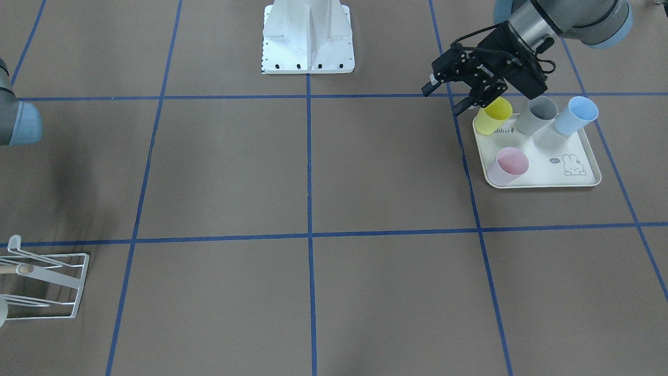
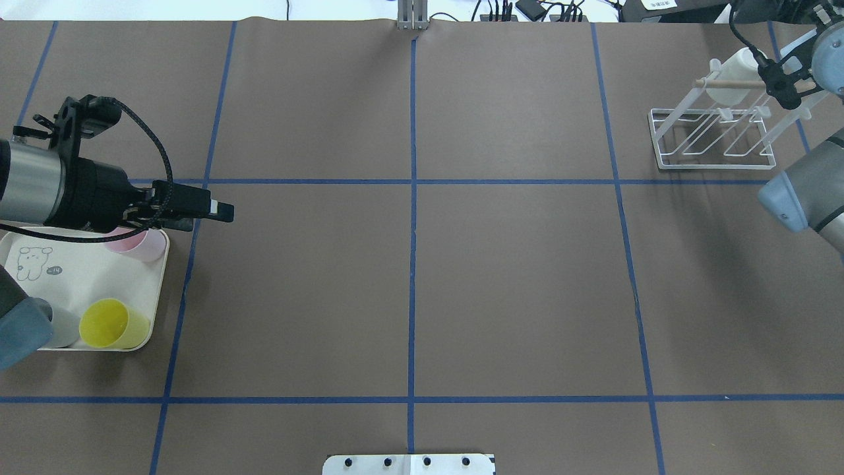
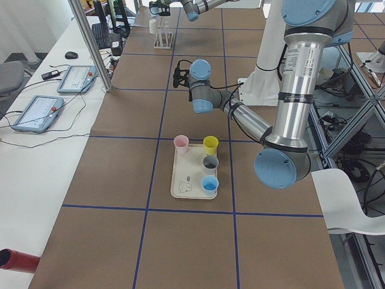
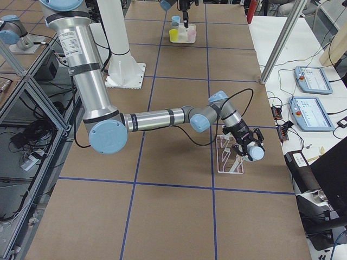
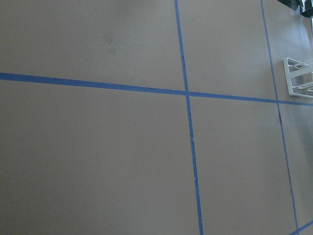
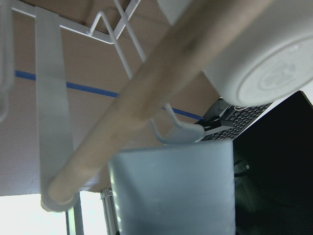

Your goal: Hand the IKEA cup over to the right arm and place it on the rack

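Surface: brown paper table [image 2: 514,277], blue tape grid [image 2: 413,198].
Room: tablets [image 3: 75,78] on side desk [image 3: 42,168], left edge.
Left gripper [image 1: 443,99]: fingers apart, empty, by tray [image 1: 543,181].
Right gripper [image 2: 784,89]: at rack [image 2: 712,142]; holding a pale blue cup.

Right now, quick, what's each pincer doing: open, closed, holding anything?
Left pincer: open, empty.
Right pincer: seems closed on a pale blue cup by the rack.

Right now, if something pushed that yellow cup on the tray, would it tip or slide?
Probably light: the yellow cup looks like thin, empty plastic. It stands upright and seems narrower at the base, so a push near the rim would likely tip it. On the smooth tray, a low push might slide it instead.
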